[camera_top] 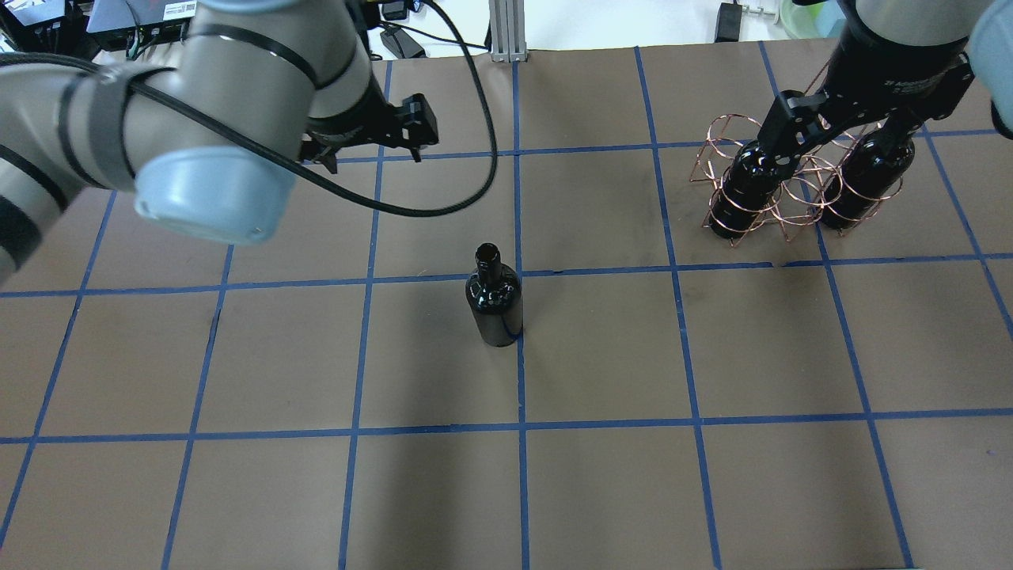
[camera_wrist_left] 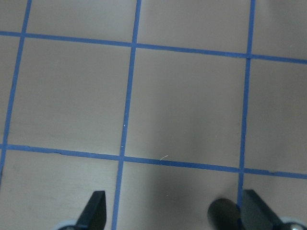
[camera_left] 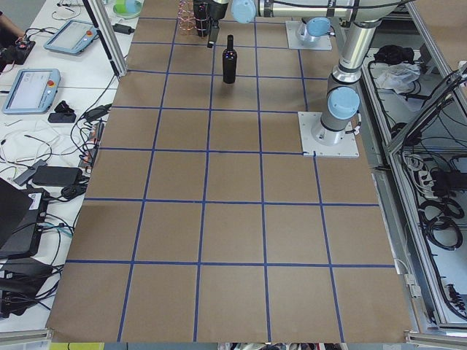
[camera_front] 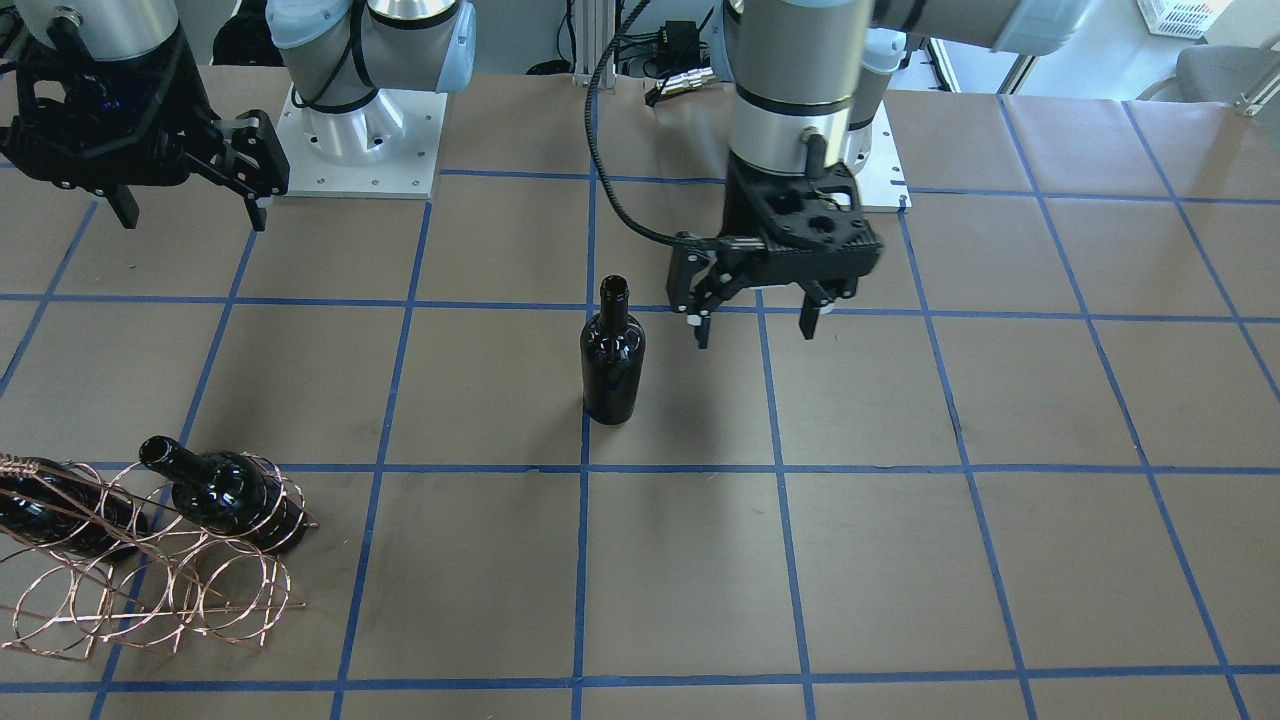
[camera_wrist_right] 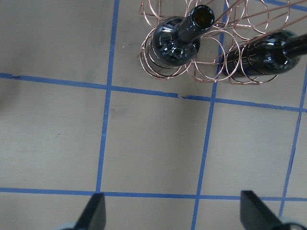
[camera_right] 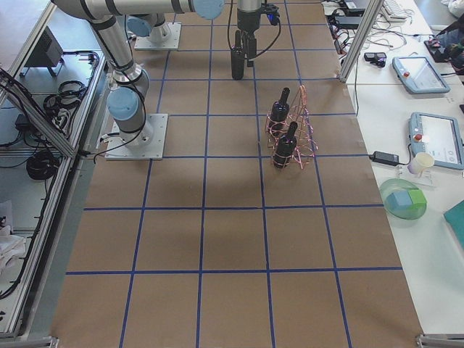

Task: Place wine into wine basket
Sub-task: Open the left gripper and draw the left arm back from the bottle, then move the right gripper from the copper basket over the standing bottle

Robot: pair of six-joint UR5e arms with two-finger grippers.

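Black glass wine [camera_front: 612,352] stands upright on desk [camera_front: 1000,550] centre; left hand [camera_front: 755,325] released near its neck, probably lining up a grab. Right hand [camera_front: 190,212] released, by wine basket [camera_front: 150,590] far right.

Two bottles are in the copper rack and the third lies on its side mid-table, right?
Not quite: the third bottle stands upright, not on its side, as the front-facing view shows. One racked bottle and a second racked bottle do sit in the copper rack.
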